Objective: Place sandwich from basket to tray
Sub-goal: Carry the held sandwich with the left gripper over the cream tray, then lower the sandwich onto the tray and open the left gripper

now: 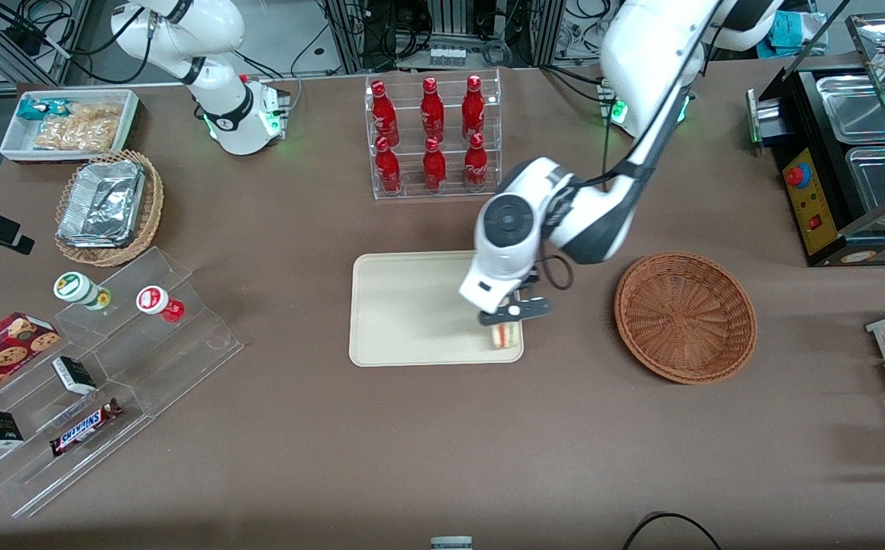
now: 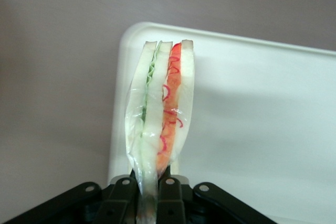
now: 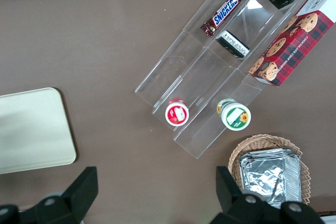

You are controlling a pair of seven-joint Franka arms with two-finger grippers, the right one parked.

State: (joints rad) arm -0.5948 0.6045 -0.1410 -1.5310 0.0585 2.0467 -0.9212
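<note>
The sandwich [image 1: 505, 334] [image 2: 161, 114], white bread with red and green filling in clear wrap, hangs upright in my left gripper [image 1: 509, 321] [image 2: 149, 192], which is shut on its wrapped edge. It is over the corner of the cream-beige tray [image 1: 411, 313] [image 2: 252, 124] nearest the front camera and the basket, low over the tray surface; whether it touches I cannot tell. The reddish-brown wicker basket [image 1: 685, 316] stands empty beside the tray, toward the working arm's end of the table.
A clear rack of red bottles [image 1: 433, 134] stands farther from the camera than the tray. Toward the parked arm's end are a tan basket of foil trays [image 1: 106, 206], a white snack bin [image 1: 68, 122] and acrylic steps with snacks [image 1: 106, 367].
</note>
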